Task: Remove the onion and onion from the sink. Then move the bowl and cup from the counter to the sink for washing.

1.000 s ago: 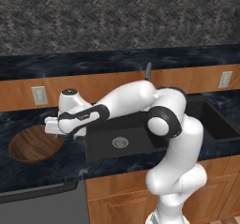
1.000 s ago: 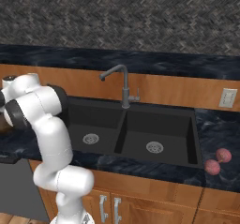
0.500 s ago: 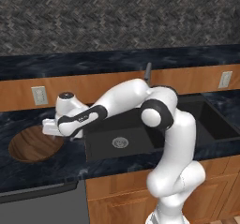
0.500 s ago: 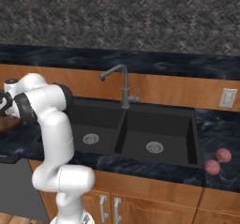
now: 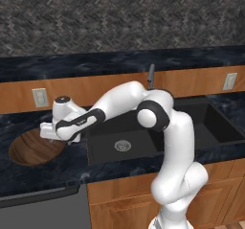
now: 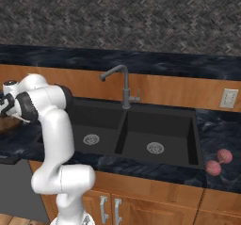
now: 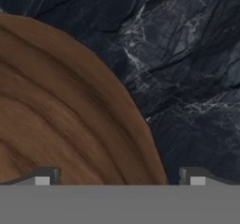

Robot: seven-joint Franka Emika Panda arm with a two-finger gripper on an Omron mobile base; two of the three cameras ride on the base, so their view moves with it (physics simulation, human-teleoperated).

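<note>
Released jaws straddle the rim of the round wood-grain bowl (image 7: 61, 110), partly cut off, on the veined dark marble counter (image 7: 187, 68).

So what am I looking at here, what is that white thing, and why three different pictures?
It is a white robot arm in a simulated kitchen. Two pictures come from cameras behind it, left and right; the third looks along its hand. Its two-finger gripper, open and holding nothing, hangs over the rim of a wide, brown wooden bowl on the dark marble counter. The black double-basin sink sits beneath a grey gooseneck faucet, and two small pinkish-red onions lie on the counter to its right.
</note>
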